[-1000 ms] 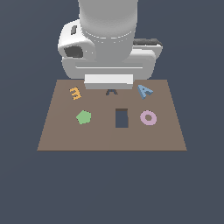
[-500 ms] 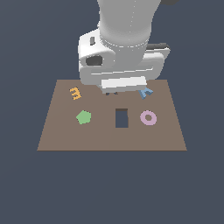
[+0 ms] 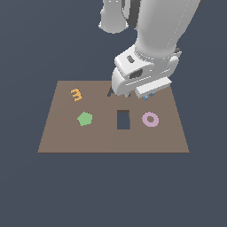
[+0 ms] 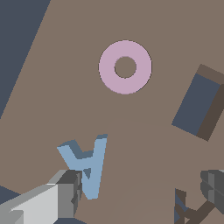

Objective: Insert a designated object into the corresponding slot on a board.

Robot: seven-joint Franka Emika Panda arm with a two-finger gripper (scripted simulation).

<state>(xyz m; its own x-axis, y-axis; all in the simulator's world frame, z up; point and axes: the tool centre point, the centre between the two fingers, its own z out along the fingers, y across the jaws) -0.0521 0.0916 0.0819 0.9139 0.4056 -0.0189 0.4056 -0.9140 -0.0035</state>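
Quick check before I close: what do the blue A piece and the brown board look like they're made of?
Blue A piece: flat, uniform matte light blue with darker shaded edges, no shine or grain; possibly plastic, but a simulator render leaves that open. Board: even matte brown, no grain or gloss; could stand for wood or fibreboard, not settled by its look.

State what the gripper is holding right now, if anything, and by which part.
Nothing is held. In the wrist view the gripper is open, its fingers spread to either side of the light-blue A block, which lies flat on the board, ungripped.
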